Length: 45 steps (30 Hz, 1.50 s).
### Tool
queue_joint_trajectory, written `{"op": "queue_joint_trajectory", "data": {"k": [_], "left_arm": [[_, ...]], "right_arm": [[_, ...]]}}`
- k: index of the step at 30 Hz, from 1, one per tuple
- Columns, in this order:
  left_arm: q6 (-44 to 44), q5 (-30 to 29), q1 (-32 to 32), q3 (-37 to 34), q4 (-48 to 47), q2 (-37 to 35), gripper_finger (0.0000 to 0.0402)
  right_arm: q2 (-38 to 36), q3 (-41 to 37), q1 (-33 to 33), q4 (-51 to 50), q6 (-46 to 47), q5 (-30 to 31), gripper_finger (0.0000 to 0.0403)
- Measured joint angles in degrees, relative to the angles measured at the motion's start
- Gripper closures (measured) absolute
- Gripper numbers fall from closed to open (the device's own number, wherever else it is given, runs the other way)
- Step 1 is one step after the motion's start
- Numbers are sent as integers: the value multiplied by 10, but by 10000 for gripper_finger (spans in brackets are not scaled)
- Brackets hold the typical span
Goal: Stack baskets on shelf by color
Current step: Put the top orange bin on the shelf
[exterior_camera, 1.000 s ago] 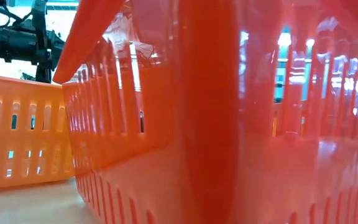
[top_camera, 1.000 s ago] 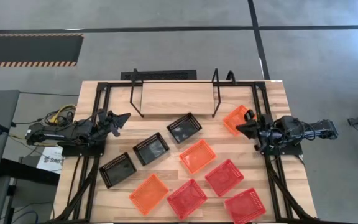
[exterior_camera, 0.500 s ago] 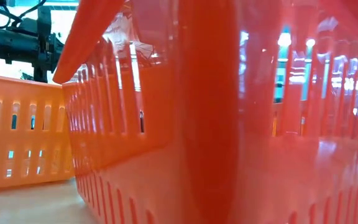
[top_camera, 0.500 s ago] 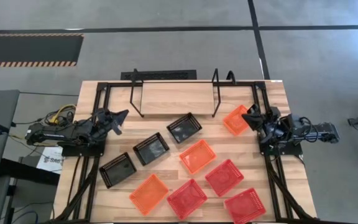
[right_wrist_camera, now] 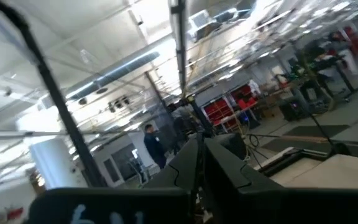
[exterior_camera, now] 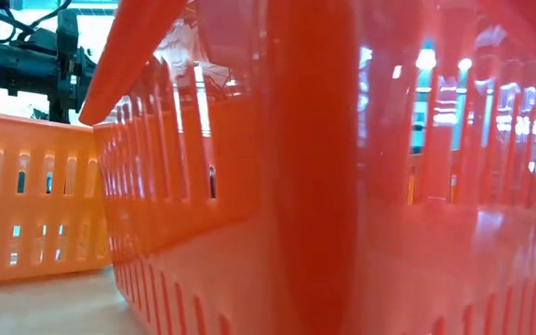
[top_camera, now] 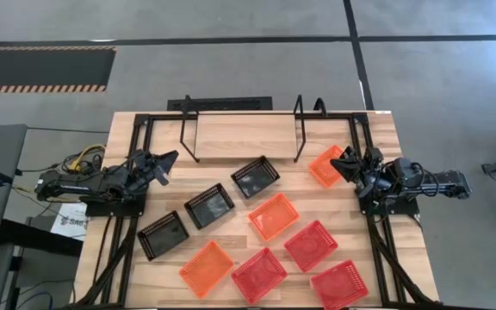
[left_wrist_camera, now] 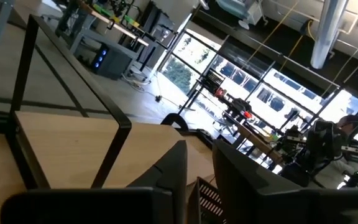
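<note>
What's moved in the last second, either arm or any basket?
The right tool shifted slightly toward the shelf end of the table, beside the orange basket by the shelf's right upright, holding nothing. The left tool barely moved and holds nothing. All nine baskets lie where they were, and the shelf has none on it.

From overhead I get even, soft light on the tabletop (top_camera: 377, 129), with only faint shadows. My low camera is filled by a red basket (exterior_camera: 342, 186) too close to focus, glare streaking its wall. The right wrist feed is smeared; bright windows (left_wrist_camera: 241, 78) wash out the left.
</note>
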Motion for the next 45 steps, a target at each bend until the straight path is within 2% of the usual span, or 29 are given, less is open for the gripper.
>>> {"op": "queue_joint_trajectory", "data": {"k": [3,8,14,19,23,26,33,39,45], "left_arm": [[9,0,0,0,0,0,326],[5,0,0,0,0,0,309],[9,-3,0,0,0,0,287],[19,-10,0,0,0,0,267],[19,-10,0,0,0,0,255],[20,-10,0,0,0,0,251],[20,4,0,0,0,0,250],[20,4,0,0,0,0,250],[20,5,0,0,0,0,250]], "right_arm": [[0,0,0,-7,9,31,352],[0,0,0,-14,16,35,352],[0,2,0,-14,48,76,352],[3,42,0,-38,35,97,341],[13,111,0,-109,11,116,318],[32,174,0,-198,10,125,296],[125,331,0,-401,46,125,249],[241,449,0,-579,98,125,245],[327,524,0,-644,106,120,243]]}}
